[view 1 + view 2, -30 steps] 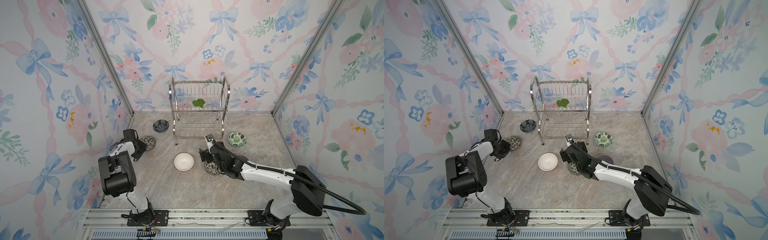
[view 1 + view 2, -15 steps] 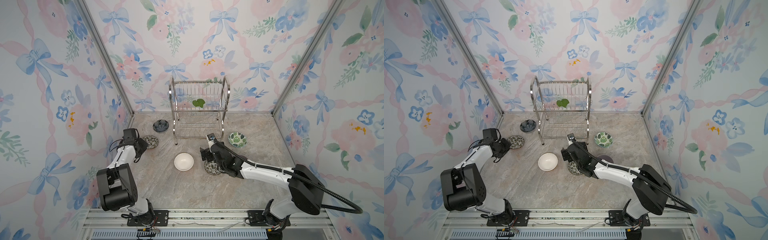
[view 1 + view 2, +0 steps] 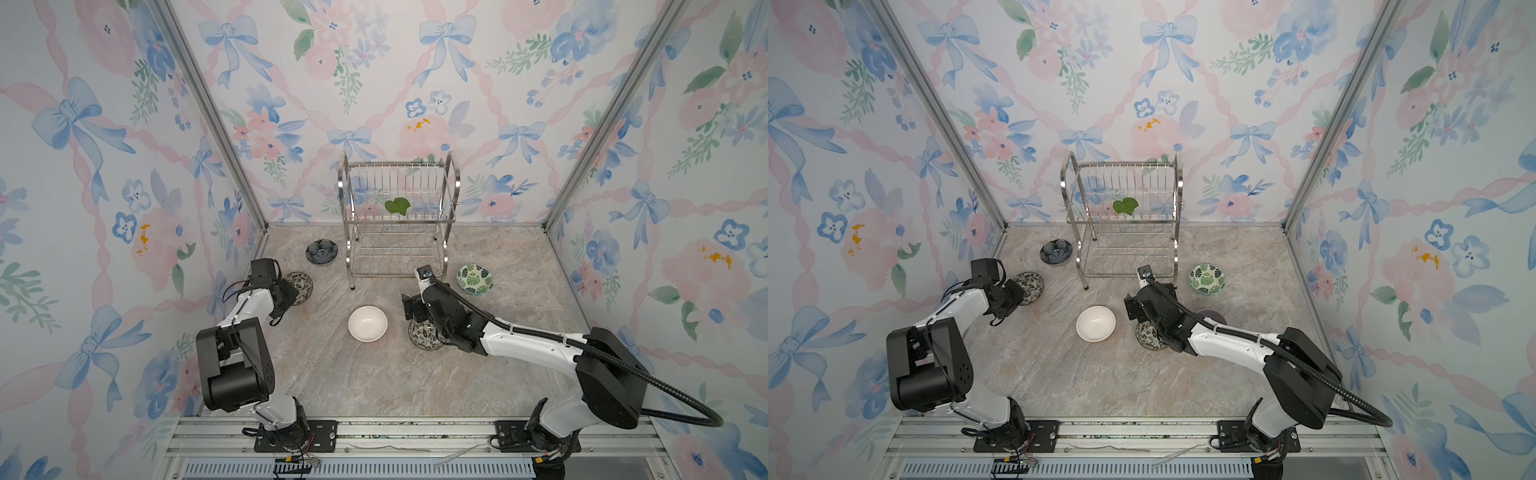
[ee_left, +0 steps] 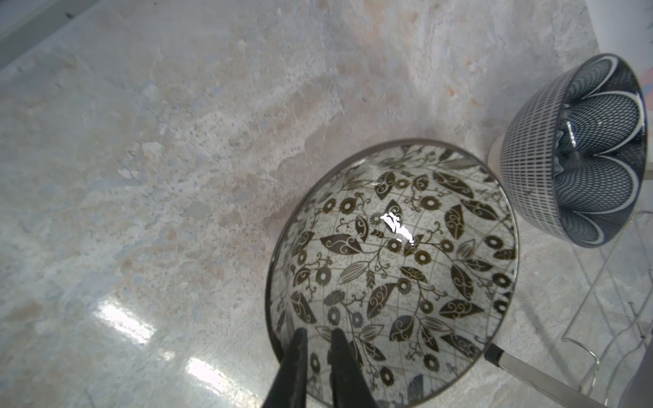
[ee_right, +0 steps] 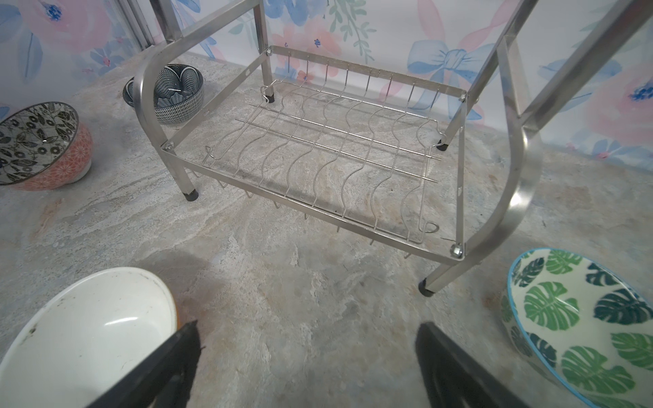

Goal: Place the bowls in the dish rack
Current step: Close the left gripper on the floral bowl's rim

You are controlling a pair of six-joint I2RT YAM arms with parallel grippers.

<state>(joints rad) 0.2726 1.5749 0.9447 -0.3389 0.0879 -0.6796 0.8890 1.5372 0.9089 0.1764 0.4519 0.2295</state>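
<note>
one marble table carries everything. two arms work over it, the left arm and the right arm. one dish rack stands at the back, two tiers, with one green leaf piece on the upper tier.

six bowls, all on the table:
- a dark blue bowl left of the rack
- a black-and-white bowl at the left claw
- a white bowl in the middle
- a second black-and-white bowl partly under the right arm
- a green-leaf bowl right of the rack
- a lavender bowl, peeking past the right arm in a top view only

only the right wrist view shows the first black-and-white bowl's pink outside. the right claw gapes wide over bare table between the white and green-leaf bowls. the left claw's fingers stand a thin gap apart at that bowl's rim. whether they pinch it i cannot tell.
</note>
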